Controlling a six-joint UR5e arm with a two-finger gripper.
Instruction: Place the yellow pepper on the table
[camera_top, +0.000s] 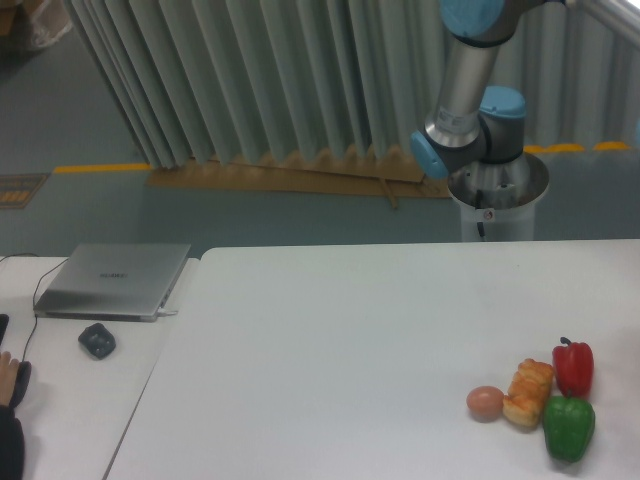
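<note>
Gripper: not seen anywhere in the camera view; whether it is open, closed or holding anything cannot be told.
Arm: only the base column and lower joints (470, 110) are seen, rising behind the far right edge of the table.
Yellow pepper: not seen in the view; its place, and its relation to the gripper, cannot be given.
Table: large white top (330, 350), filling the middle and right of the view.
Red pepper: (573, 367) seen upright near the table's right front, stem up.
Green pepper: (569, 428) set just in front of the red one, touching or nearly so.
Pastry: an orange-brown bread-like piece (528, 392) is lodged just left of both peppers.
Egg: a brownish egg-shaped item (485, 402) lies just left of the pastry, against it.
Desk: smaller white desk (70, 400) adjoins the table on the left.
Laptop: closed, silver (113, 280), at the desk's far side.
Mouse: dark (97, 341), just in front of the laptop.
Backdrop: pleated grey curtain (250, 80) is noted behind the table.
</note>
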